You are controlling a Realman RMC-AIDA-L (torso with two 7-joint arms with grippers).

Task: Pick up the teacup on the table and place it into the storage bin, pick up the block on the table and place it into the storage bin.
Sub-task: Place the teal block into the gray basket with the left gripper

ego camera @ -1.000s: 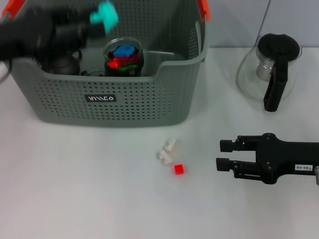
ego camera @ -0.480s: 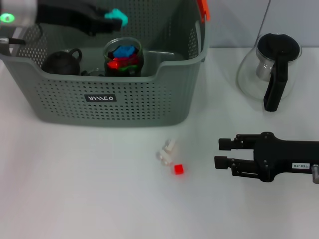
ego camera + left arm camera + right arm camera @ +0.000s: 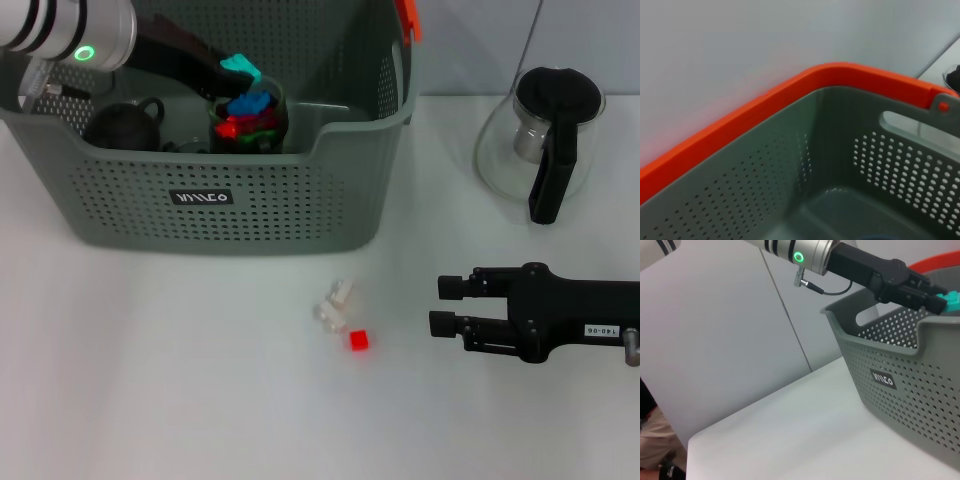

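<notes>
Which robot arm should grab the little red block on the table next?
Probably the right. The right hand hovers over the table beside the red block, while the left hand is inside the storage bin, holding a teal block.

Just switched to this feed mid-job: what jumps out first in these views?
The big grey-green storage bin with orange clips, at the table's far left, draws the eye; the left claw reaches into it, holding a teal block over a glass cup of coloured blocks. In front of the bin a small red block lies on the white table, and the right claw hovers beside it, open, with a glass teapot behind.
</notes>
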